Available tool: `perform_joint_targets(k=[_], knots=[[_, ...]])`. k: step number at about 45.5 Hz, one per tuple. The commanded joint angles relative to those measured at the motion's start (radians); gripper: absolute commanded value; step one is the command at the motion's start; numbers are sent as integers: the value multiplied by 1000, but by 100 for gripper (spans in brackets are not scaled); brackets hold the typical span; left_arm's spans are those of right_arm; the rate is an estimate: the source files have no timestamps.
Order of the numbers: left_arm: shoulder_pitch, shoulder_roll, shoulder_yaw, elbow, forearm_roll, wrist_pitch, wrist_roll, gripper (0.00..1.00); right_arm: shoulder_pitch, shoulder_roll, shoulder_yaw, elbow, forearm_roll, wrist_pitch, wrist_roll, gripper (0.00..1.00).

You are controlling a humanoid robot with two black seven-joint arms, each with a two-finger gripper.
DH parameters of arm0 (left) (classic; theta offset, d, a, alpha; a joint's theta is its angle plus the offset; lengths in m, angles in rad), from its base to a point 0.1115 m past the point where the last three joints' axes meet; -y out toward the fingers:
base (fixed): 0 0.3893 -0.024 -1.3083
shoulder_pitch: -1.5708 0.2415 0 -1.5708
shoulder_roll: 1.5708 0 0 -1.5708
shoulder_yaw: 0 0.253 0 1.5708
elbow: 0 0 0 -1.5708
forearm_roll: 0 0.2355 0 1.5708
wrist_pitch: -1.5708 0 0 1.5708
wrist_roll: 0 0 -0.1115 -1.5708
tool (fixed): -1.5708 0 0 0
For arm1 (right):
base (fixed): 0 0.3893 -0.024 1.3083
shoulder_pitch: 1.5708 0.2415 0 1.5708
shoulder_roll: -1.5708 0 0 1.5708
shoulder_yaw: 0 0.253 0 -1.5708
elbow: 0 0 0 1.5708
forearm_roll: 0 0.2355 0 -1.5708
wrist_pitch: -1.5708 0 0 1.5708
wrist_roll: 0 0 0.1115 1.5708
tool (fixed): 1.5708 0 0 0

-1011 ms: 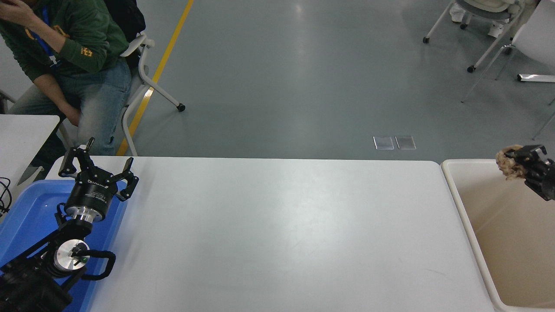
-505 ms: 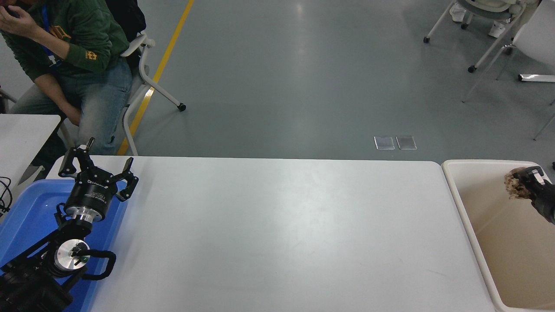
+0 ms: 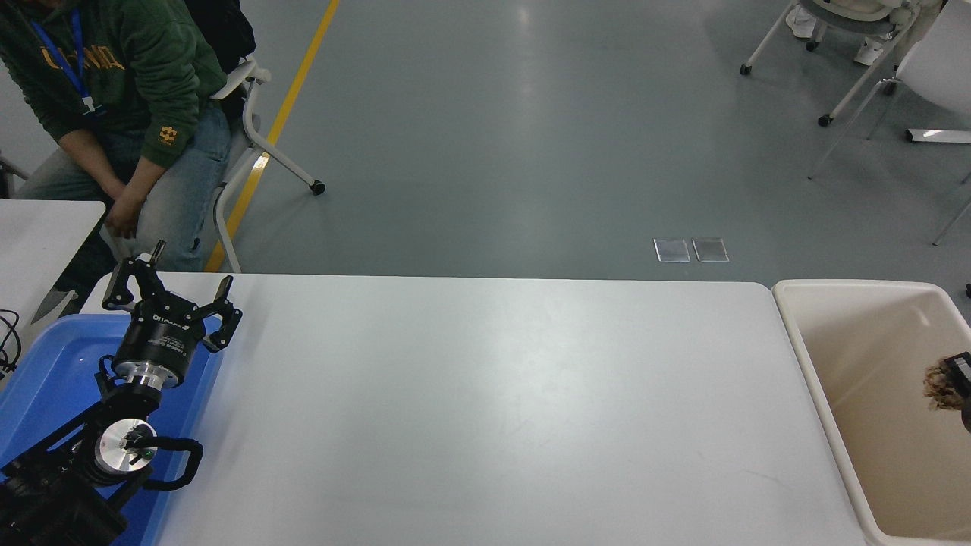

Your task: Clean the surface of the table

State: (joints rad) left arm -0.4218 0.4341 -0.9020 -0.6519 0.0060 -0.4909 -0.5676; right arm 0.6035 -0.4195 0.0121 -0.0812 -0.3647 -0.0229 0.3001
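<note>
The table surface (image 3: 485,394) is a wide white tabletop that fills the middle of the head view, with nothing lying on it. My right gripper (image 3: 957,373) shows only as a black tip at the right edge, over the beige bin (image 3: 793,326). It is shut on a brown crumpled wad (image 3: 939,388), which hangs inside the bin's outline. My left gripper (image 3: 168,284) is parked at the lower left over the blue tray (image 3: 45,379), its fingers spread open and holding nothing.
A person in a green top (image 3: 114,68) sits on a chair beyond the table's far left corner. A corner of a smaller white table (image 3: 38,227) lies left of the tray. Wheeled chairs (image 3: 850,45) stand at the top right.
My right gripper has moved right and down with the brown wad, from above the bin's far rim to lower over its inside, nearly out of frame. The person's hands have dropped to the lap.
</note>
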Motion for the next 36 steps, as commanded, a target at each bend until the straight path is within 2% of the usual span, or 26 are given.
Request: perform_joint_targets(k=[1, 36], knots=[[0, 0, 0, 0, 0, 0, 0, 99, -16, 13, 2, -5, 7, -49, -6, 0], [0, 0, 0, 0, 0, 0, 0, 99, 6, 53, -17, -3, 4, -69, -9, 0]])
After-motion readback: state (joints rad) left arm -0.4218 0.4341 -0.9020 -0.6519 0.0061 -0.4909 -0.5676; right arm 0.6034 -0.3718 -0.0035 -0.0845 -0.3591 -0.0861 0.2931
